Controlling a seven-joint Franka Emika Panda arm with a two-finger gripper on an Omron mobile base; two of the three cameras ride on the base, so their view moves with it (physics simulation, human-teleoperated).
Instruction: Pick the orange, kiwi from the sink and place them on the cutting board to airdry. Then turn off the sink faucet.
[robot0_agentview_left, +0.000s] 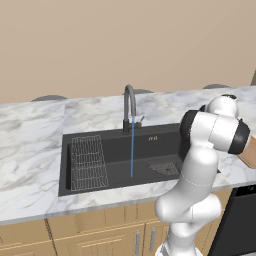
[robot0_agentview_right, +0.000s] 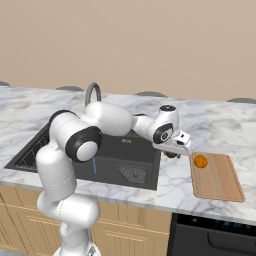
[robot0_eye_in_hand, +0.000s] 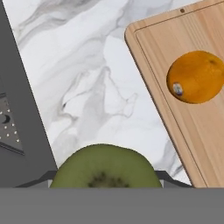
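The gripper pinches the kiwi over the marble tabletop, just short of the cutting board where the orange sits. Small, light, likely wet and slippery; grip across the middle.

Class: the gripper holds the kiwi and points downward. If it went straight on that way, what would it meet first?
Most likely the marble countertop between the sink and the cutting board, judging by the hand view; the gripper carries the kiwi. Depth is unclear.
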